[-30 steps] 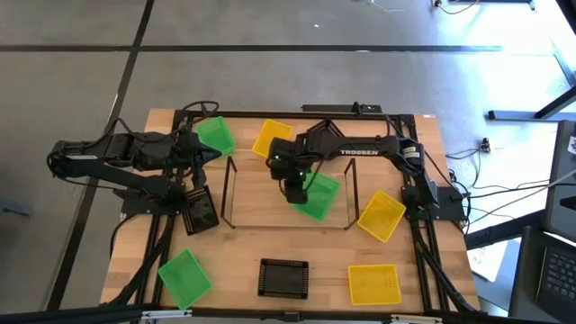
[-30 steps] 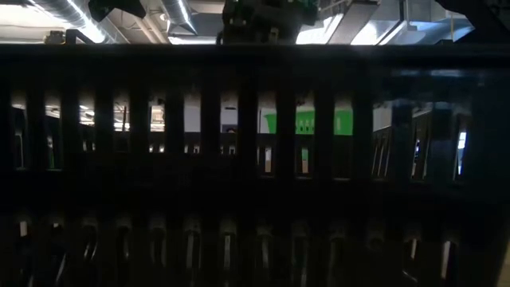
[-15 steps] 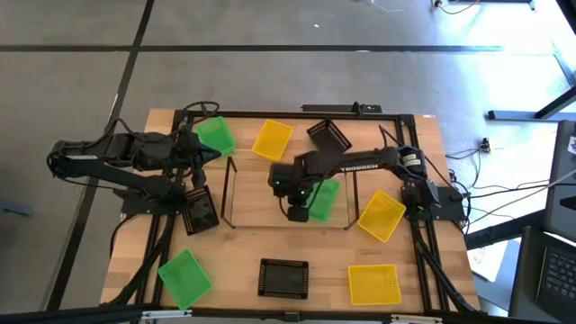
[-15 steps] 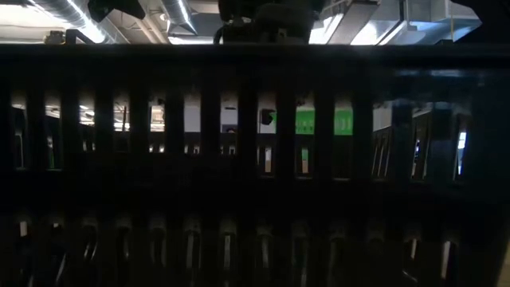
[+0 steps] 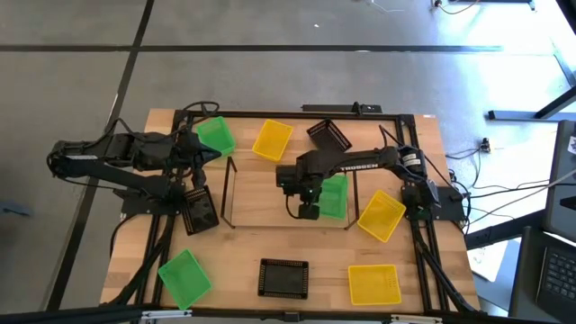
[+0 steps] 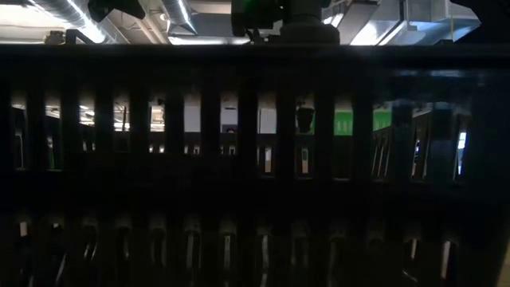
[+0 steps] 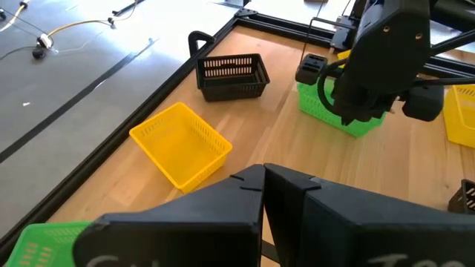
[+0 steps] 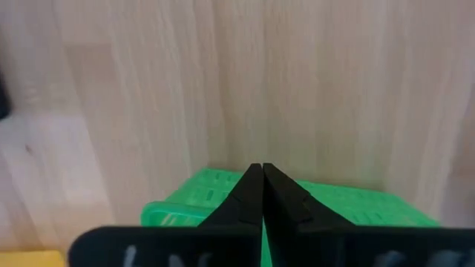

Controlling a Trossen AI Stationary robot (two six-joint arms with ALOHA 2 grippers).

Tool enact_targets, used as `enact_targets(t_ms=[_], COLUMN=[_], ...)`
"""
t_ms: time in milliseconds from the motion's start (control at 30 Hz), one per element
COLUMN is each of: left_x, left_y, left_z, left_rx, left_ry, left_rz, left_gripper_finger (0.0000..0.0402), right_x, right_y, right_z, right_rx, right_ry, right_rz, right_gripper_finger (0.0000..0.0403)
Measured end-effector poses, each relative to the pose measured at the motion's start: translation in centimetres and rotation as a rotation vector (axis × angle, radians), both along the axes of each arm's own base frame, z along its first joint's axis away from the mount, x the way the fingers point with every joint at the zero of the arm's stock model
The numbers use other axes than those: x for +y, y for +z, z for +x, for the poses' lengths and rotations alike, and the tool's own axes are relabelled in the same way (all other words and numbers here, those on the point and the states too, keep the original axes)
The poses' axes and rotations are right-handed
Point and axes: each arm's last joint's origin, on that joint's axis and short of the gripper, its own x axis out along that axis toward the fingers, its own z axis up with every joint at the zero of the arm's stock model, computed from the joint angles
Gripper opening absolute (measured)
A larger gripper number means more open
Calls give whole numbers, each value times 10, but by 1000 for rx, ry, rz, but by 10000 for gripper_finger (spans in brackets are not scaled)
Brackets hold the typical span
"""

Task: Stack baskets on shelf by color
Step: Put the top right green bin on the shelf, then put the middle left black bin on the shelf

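My right gripper (image 5: 309, 210) hangs over the right half of the shelf (image 5: 261, 202), a light-wood board between two black wire frames. It is shut on a green basket (image 5: 333, 196), which also shows in the left wrist view as the green basket (image 7: 338, 111). My left gripper (image 5: 203, 154) is shut and waits at the table's left, beside another green basket (image 5: 216, 135) that rests on its bottom. A yellow basket (image 5: 273, 139) and a black basket (image 5: 329, 135) sit behind the shelf. The low view is blocked by a black basket wall (image 6: 255, 199). My right gripper pinches the green basket's rim (image 8: 223, 189) between its two shut fingers, on the basket's side toward the table's left. The fingers come from above, pointing down. The basket stays level under the gripper, over the shelf board; whether its bottom touches the board I cannot tell.
Around the shelf lie a black basket (image 5: 200, 214) at its left, a green basket (image 5: 184, 274), a black basket (image 5: 283, 277) and a yellow basket (image 5: 373, 283) along the near edge, and a yellow basket (image 5: 382, 214) at the right. The shelf's left half is bare wood.
My right gripper has carried the green basket from the shelf's middle toward its right end and a little toward the near edge. The basket has turned about and now lies squarer with the shelf. The arm has moved off the far black basket, which now shows.
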Motion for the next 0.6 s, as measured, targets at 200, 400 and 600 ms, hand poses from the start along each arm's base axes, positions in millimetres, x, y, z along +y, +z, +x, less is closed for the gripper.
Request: enact_targets(t_ms=[200,400,600], left_x=[0,0,0], left_y=[0,0,0], left_z=[0,0,0], left_rx=[0,-4,-6], left_ry=[0,1,1], left_rz=[0,-1,-1], left_gripper_finger=[0,0,0], right_x=[-2,-13,-26], right_y=[14,42,82], right_z=[9,17,22], right_rx=[-93,-199,-336], right_ry=[43,36,33], right_rz=[-69,-150,-183], right_gripper_finger=[0,0,0])
